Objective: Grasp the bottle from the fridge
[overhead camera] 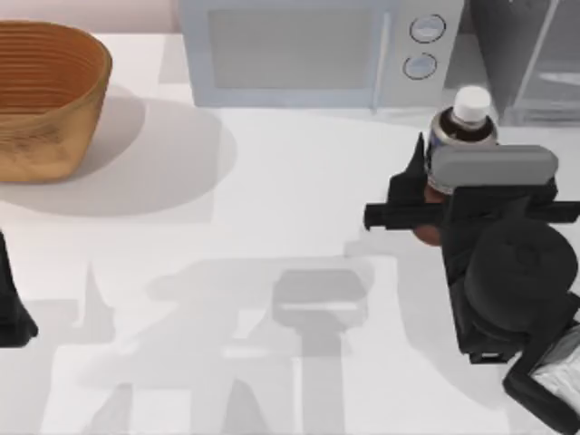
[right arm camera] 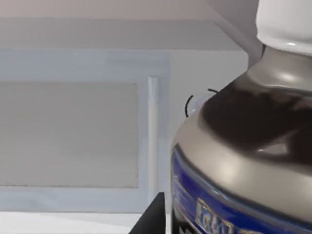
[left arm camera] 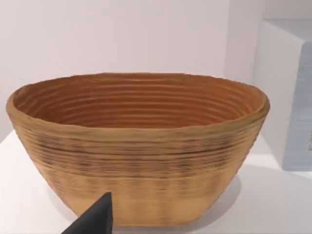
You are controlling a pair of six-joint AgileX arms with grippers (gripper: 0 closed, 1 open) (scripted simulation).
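left arm: parked at the far left edge of the table, its dark body low in the top view, well apart from the bottle.
left gripper (left arm camera: 97, 219): one dark fingertip pokes up in the left wrist view, facing the basket; i cannot tell whether the fingers are spread or together.
basket (overhead camera: 41, 95): woven, tan, ribbed bowl shape at the table's back left corner, standing upright and hollow side up, far from the work on the right.
table (overhead camera: 272, 227): white top, crossed by grey shadows of the arms around the middle.
microwave (overhead camera: 308, 50): light silver-blue box along the back edge, middle to right, door shut, two round knobs (overhead camera: 423, 45) on its right end; it stands just behind and left of the bottle.
bottle (overhead camera: 462, 127): upright on the table just in front of the microwave's knob end, white cap on top, pale shoulder, dark reddish-brown body, blue label band seen close in the right wrist view (right arm camera: 243, 161).
right gripper (overhead camera: 433, 195): low at the bottle's near side, with the wrist block covering the bottle's lower half from above; a dark finger (right arm camera: 151, 217) stands just beside the bottle's left flank; whether the fingers pinch it i cannot tell.
fridge (overhead camera: 535, 59): grey cabinet at the back right corner, pale-framed glassy panel, just right of the microwave and behind the bottle.
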